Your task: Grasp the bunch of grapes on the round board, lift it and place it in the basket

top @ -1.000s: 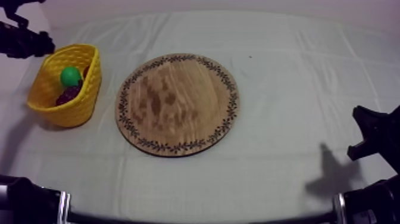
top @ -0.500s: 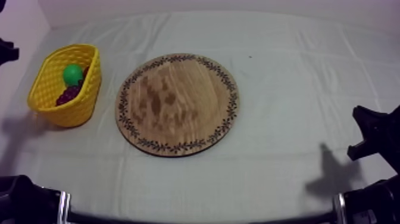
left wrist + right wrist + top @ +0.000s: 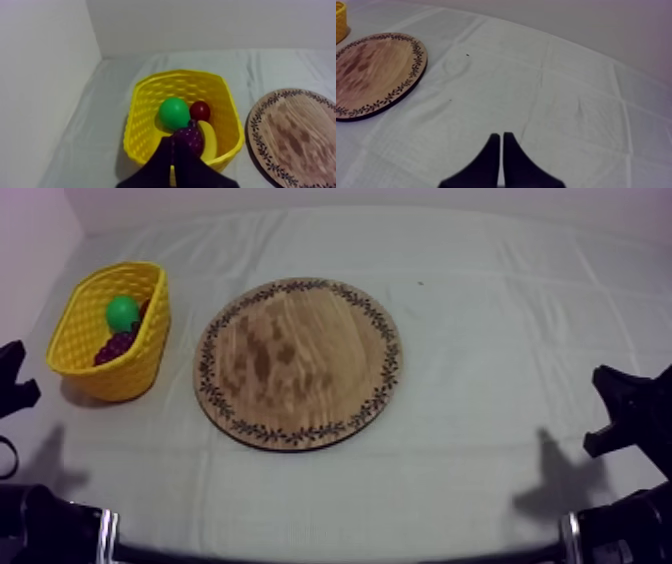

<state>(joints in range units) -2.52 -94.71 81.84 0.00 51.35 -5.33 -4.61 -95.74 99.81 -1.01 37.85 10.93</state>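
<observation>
with the grapes point(image 3: 192, 139) lying in the basket point(image 3: 145, 125), little harm is foreseen unless the basket is knocked by the left hand point(image 3: 172, 145), closed on nothing near its wall.

A lab-style robot test setup: a table point(image 3: 500, 338) draped in grey-white cloth, bare pale walls point(image 3: 45, 75) at 12 and 9 o'clock, toy fruit point(image 3: 174, 113) in a yellow basket point(image 3: 75, 338) at 9 o'clock.
</observation>
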